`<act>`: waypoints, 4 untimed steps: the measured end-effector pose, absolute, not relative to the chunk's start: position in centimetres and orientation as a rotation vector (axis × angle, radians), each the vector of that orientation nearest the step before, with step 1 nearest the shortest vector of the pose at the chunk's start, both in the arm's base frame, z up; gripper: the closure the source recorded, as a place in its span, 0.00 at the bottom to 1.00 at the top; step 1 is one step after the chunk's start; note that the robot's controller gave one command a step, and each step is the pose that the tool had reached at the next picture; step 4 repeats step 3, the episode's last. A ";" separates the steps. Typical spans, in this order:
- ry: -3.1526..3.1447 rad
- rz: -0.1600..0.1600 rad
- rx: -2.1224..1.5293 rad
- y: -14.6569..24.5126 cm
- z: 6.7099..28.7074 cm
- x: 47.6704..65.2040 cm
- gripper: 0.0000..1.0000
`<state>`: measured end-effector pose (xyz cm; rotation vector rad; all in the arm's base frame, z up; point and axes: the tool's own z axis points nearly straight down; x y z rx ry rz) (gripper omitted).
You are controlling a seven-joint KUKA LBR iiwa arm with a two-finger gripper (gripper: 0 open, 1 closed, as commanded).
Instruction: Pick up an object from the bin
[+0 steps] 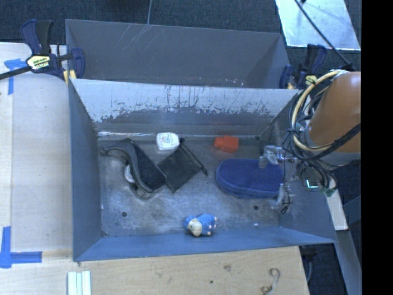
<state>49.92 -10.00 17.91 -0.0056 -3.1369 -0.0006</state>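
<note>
blue oval slipper (245, 178), right end between parted fingers (284, 198)

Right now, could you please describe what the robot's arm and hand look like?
The arm's wrist carries a rounded orange-brown cover, with yellow, black and white cables looped beside it. The hand is small and made of silvery metal, and a small green light glows next to it.

I am seeing bare floor in the bin (153, 211) along the front left and down the middle. A black tangle (156, 169) is crowding the left rear, a white disc (167, 141) just behind it. A blue slipper (249, 177) is blocking the right side, an orange block (226, 143) behind it; a small blue toy (201, 224) is sitting by the front wall.
</note>
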 end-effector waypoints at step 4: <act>-3.143 0.005 0.256 -10.2 24.9 54.2 1.00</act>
